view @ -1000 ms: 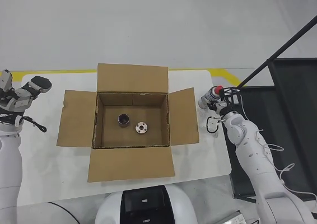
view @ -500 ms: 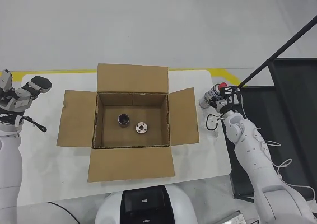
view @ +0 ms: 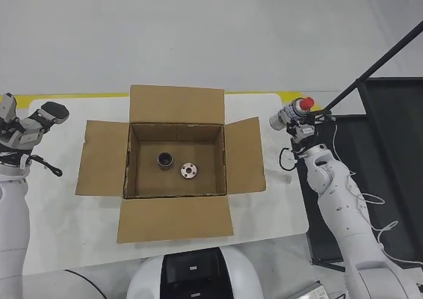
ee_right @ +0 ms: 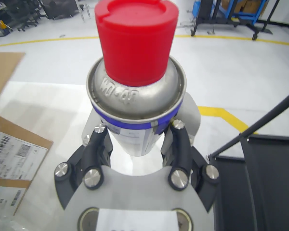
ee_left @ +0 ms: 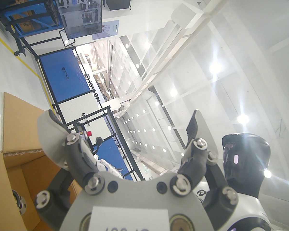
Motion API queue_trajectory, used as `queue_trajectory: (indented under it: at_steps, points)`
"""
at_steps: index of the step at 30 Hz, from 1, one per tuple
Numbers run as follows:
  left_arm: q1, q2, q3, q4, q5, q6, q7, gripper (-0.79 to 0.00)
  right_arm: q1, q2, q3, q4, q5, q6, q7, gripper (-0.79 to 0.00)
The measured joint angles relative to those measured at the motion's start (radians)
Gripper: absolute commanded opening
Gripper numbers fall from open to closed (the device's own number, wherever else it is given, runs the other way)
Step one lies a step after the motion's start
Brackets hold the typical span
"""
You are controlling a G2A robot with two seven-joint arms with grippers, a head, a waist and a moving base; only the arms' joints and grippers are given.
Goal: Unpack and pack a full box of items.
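**Right gripper [ee_right: 141,133] clamped around a spray can [ee_right: 137,97] at the white table's [view: 271,217] 2 o'clock corner.**

The can had a silver body with a blue band, a domed metal shoulder and a red cap [ee_right: 134,37]. In the top view its long axis ran from 8 to 2 o'clock, with the cap end toward 2 o'clock. The open cardboard box [view: 174,103] sat mid-table, with a dark ring [view: 166,159] and a flange disc [view: 188,170] on its floor. At the box's 10 o'clock, the left gripper [view: 47,116] hung with its fingers spread, holding nothing.
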Motion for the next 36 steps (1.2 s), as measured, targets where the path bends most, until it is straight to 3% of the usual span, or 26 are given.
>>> queue_trajectory:
  at_steps: [5,8,14,20,26,32,36]
  points:
    - [0.000,0.000,0.000,0.000,0.000,0.000,0.000,0.000,-0.167,0.015,0.048,-0.394,-0.089,0.008,0.013,-0.785]
    - [0.000,0.000,0.000,0.000,0.000,0.000,0.000,0.000,-0.234,0.019,0.035,-0.594,-0.118,-0.042,0.070,-0.785]
    - [0.000,0.000,0.000,0.000,0.000,0.000,0.000,0.000,-0.232,0.021,-0.074,-0.783,-0.082,-0.203,0.278,-0.785]
    - [0.000,0.000,0.000,0.000,0.000,0.000,0.000,0.000,-0.151,0.013,-0.211,-0.741,0.107,-0.263,0.539,-0.785]
    - [0.000,0.000,0.000,0.000,0.000,0.000,0.000,0.000,-0.016,0.003,-0.290,-0.638,0.404,-0.147,0.861,-0.785]
    - [0.000,0.000,0.000,0.000,0.000,0.000,0.000,0.000,0.102,-0.013,-0.376,-0.475,0.482,0.000,1.047,-0.785]
    - [0.000,0.000,0.000,0.000,0.000,0.000,0.000,0.000,0.173,-0.027,-0.449,-0.374,0.450,0.054,1.094,-0.785]
